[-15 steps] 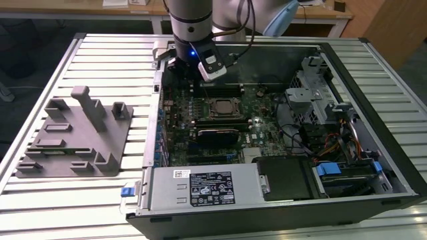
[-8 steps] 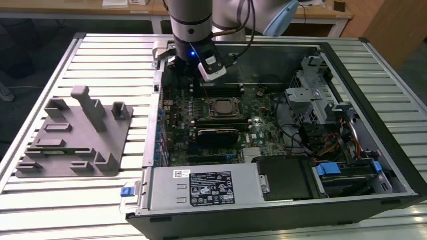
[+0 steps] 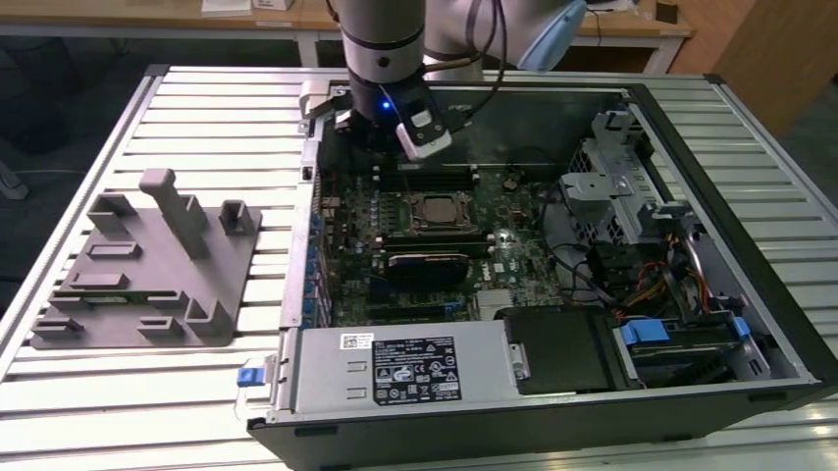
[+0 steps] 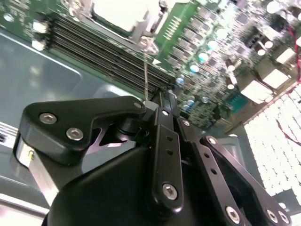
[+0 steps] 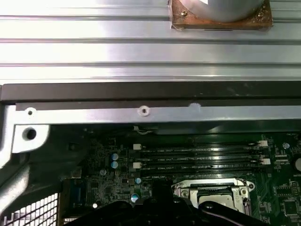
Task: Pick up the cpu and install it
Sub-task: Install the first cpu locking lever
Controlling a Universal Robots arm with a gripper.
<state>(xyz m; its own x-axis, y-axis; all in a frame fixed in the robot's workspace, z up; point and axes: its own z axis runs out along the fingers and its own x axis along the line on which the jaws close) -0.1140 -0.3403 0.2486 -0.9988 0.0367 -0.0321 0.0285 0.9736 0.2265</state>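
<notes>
A slotted metal table [image 3: 196, 118] is filling the exterior view, and an open computer case [image 3: 524, 427] is lying on it with its insides facing up. On the exterior view's left, a grey fixture plate [image 3: 144, 285] with upright pegs is resting on the table, beside the case. Inside the case, a silver power supply [image 3: 399, 368] is sitting along the near edge, and a green motherboard [image 3: 511, 265] is covering the floor. My arm [image 3: 384, 39] is reaching down over the far side of the board. My pincer [image 4: 159, 101] is hanging above the black memory slots [image 5: 202, 157], and it is shut. The cpu [image 3: 435, 210], a small shiny square, is lying in the socket frame [image 3: 437, 230] just on the near side of those slots, apart from my pincer.
</notes>
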